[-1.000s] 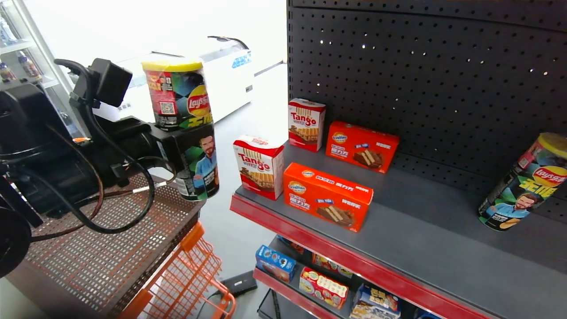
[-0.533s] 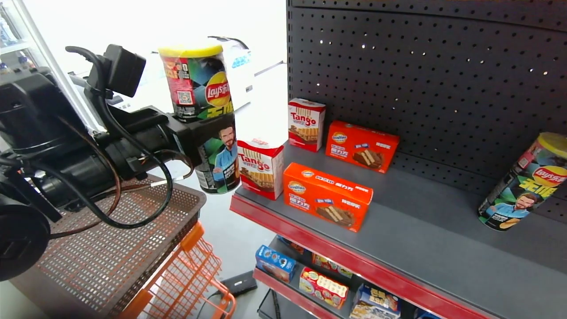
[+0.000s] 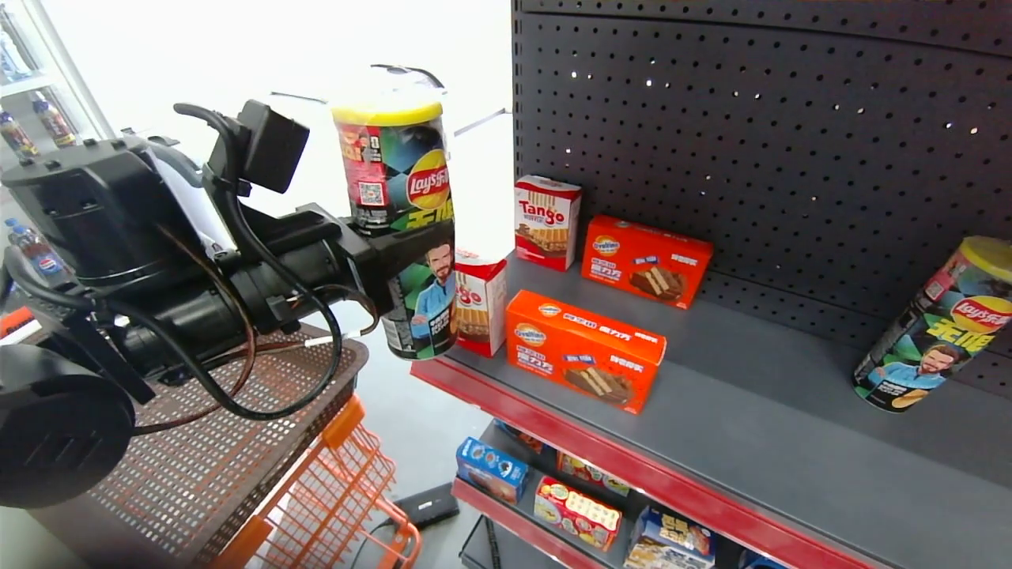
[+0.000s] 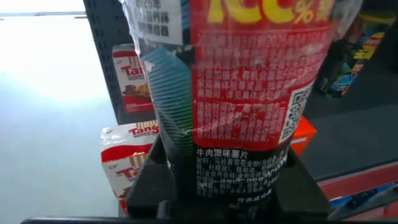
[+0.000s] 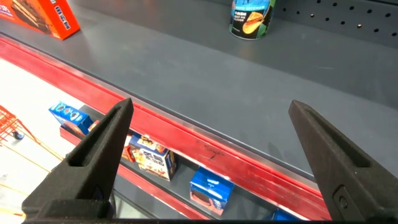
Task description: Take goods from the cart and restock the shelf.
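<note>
**Restocking, mid-transfer: one chip canister carried between cart and shelf.**
The left gripper (image 3: 399, 265) is clamped around the lower half of an upright chip canister (image 3: 393, 170). It holds the canister left of centre in the head view, between the cart's mesh tray (image 3: 198, 458) and the left corner of the shelf (image 3: 751, 442) (off the board, so not yet placed). A matching canister (image 3: 933, 332) already stands at the right edge. Wafer boxes (image 3: 547, 221) and orange biscuit boxes (image 3: 583, 349) occupy the centre. The right gripper (image 5: 210, 109) hangs wide apart and empty over the shelf's red front edge. Setting down and release remain.
</note>
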